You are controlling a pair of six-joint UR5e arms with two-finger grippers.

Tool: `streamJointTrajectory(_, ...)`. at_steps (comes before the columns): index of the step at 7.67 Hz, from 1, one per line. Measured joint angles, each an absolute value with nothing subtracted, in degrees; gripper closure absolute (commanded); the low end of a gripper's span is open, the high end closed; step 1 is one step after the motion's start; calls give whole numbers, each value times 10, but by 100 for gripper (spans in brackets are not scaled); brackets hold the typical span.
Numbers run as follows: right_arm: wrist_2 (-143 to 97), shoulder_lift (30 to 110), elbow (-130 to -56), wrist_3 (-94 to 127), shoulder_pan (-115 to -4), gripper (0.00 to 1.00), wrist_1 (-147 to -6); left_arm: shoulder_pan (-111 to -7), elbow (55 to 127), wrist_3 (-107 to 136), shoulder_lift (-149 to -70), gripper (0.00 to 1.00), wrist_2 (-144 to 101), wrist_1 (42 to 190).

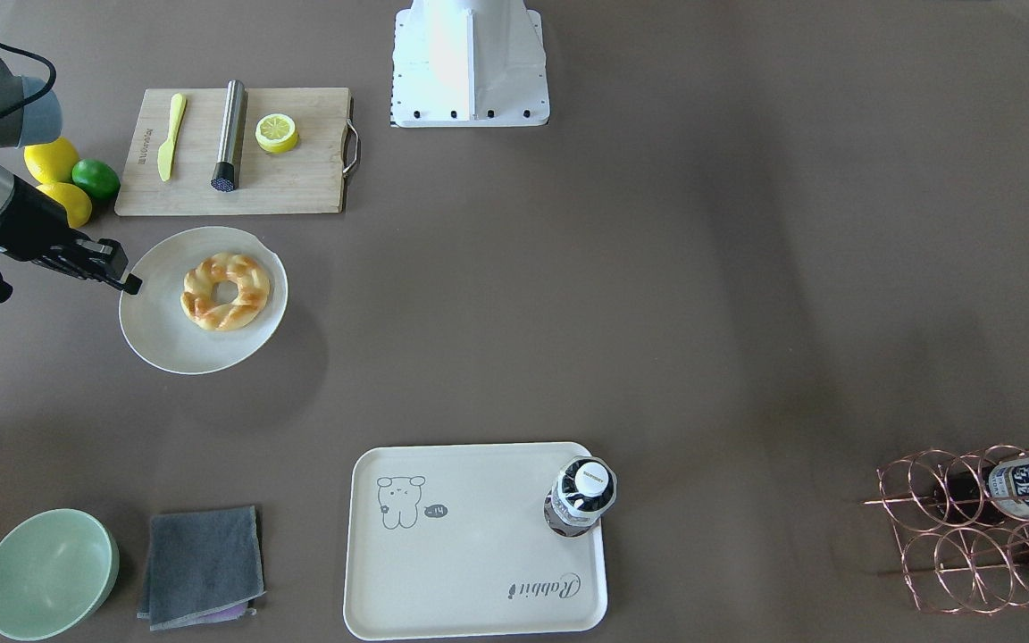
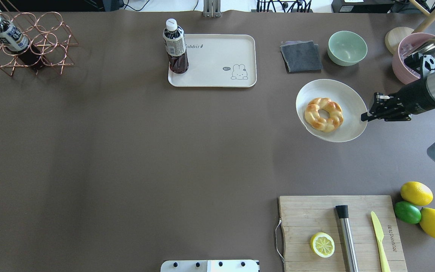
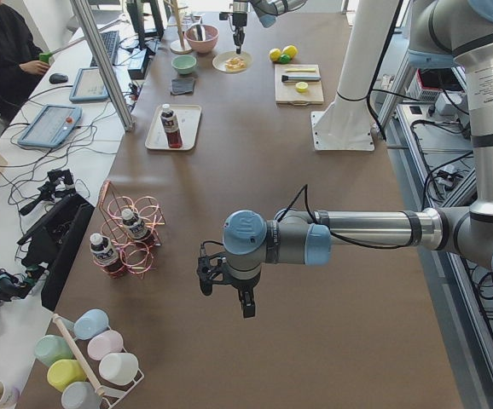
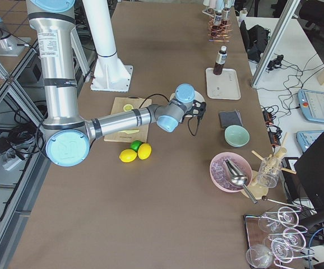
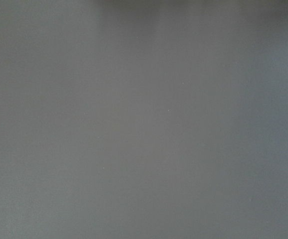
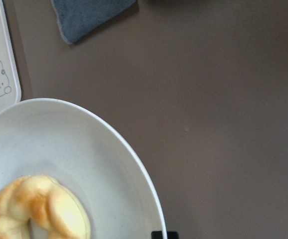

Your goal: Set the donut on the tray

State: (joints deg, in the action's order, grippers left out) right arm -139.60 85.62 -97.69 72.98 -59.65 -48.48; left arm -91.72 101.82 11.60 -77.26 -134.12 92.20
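The donut [image 2: 332,120], a golden braided ring, lies on a round off-white plate [image 2: 353,109]; it also shows in the front view [image 1: 251,286] and the right wrist view [image 6: 39,204]. My right gripper [image 2: 364,116] grips the plate's rim between its fingers on the side away from the tray, apart from the donut. The cream tray [image 2: 213,64] with the bear drawing lies at the far side of the table; a dark drink bottle [image 2: 175,47] stands on one corner. My left gripper [image 3: 225,290] shows only in the left side view, over bare table; I cannot tell whether it is open.
A grey cloth [image 2: 301,56] and a green bowl [image 2: 347,48] lie in a row beside the tray. A wooden cutting board [image 2: 304,215] holds a lemon half, a metal cylinder and a yellow knife; lemons and a lime lie beside it. A copper wire rack [image 2: 32,45] holds bottles.
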Motion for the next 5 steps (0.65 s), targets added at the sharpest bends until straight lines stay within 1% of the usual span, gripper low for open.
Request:
streamJointTrajectory(1, -1400, 823, -957, 732, -603, 100, -488, -917, 1018, 116, -773, 2, -1341, 922)
streamJointTrajectory(2, -1399, 774, -918, 744, -605, 100, -489, -918, 1018, 116, -773, 2, -1341, 922)
streamJointTrajectory(4, -1368, 660, -808, 783, -598, 100, -490, -918, 1018, 117, -773, 2, -1341, 922)
streamJointTrajectory(5, -1339, 616, -760, 792, -585, 100, -491, -918, 1018, 117, -773, 2, -1342, 922)
